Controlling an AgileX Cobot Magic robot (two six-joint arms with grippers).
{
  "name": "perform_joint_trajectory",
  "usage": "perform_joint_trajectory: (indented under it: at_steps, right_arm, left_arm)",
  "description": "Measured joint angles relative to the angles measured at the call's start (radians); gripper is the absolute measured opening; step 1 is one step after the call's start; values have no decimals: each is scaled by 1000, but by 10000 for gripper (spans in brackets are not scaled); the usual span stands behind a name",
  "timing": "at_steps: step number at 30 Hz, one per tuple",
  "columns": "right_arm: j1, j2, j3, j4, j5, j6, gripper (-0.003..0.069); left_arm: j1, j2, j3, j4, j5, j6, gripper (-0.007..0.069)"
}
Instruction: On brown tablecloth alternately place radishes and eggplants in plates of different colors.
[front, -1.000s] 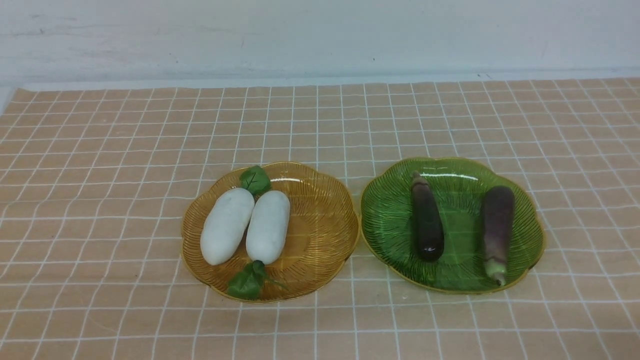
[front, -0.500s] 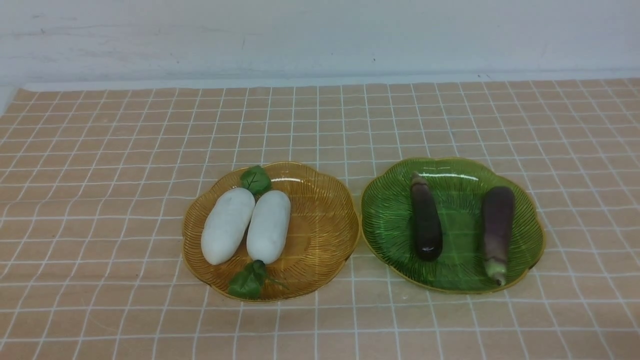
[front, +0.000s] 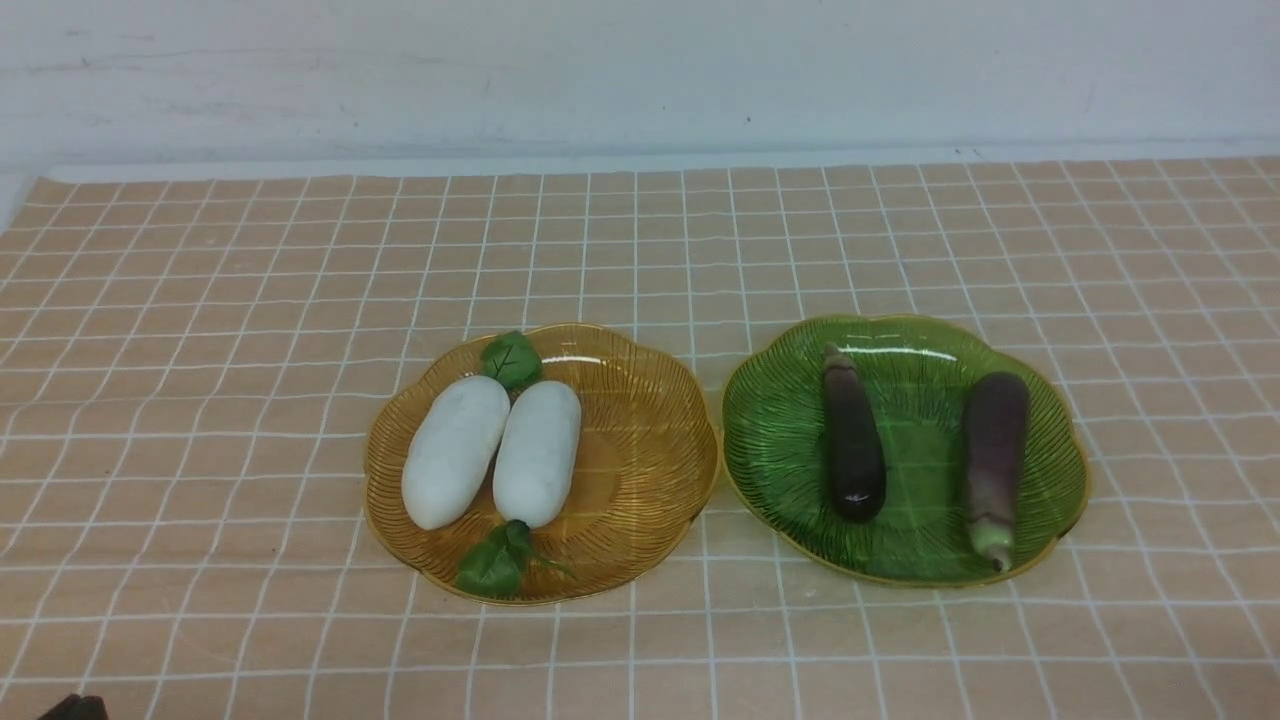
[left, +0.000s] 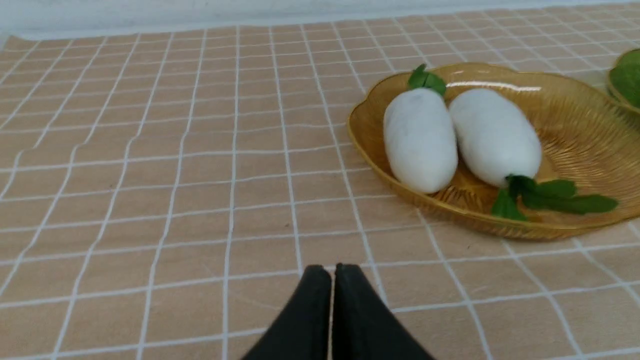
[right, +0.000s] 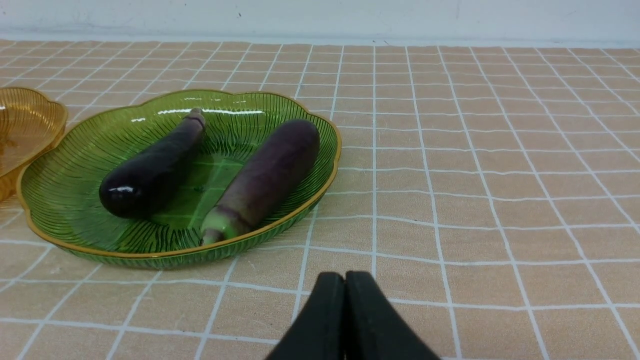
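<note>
Two white radishes (front: 455, 450) (front: 537, 453) lie side by side in the amber plate (front: 640, 470) on the brown tablecloth (front: 200, 350). In the green plate (front: 780, 440) lie a near-black eggplant (front: 853, 440) and a lighter purple eggplant (front: 995, 460). My left gripper (left: 332, 272) is shut and empty, low over the cloth, short of the amber plate (left: 575, 125) and its radishes (left: 420, 137) (left: 495, 135). My right gripper (right: 345, 280) is shut and empty too, just in front of the green plate (right: 60, 190) holding both eggplants (right: 155, 167) (right: 270, 175).
A white wall (front: 640, 70) rises behind the cloth's far edge. A dark tip of the left arm (front: 72, 708) shows at the front view's bottom left corner. Bare cloth lies left of the amber plate and right of the green one.
A dark bit of the left arm has come into the front view's bottom left corner. The plates, radishes and eggplants have not moved.
</note>
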Motion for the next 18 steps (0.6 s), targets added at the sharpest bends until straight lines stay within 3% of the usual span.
perform_joint_trajectory:
  at_steps: [5,18]
  right_arm:
    - [0,0,0,0,0,0,-15]
    - [0,0,0,0,0,0,-15]
  left_arm:
    - [83,0,52,-10,-28,37,-3]
    - [85,1,52,-13,6,42,-3]
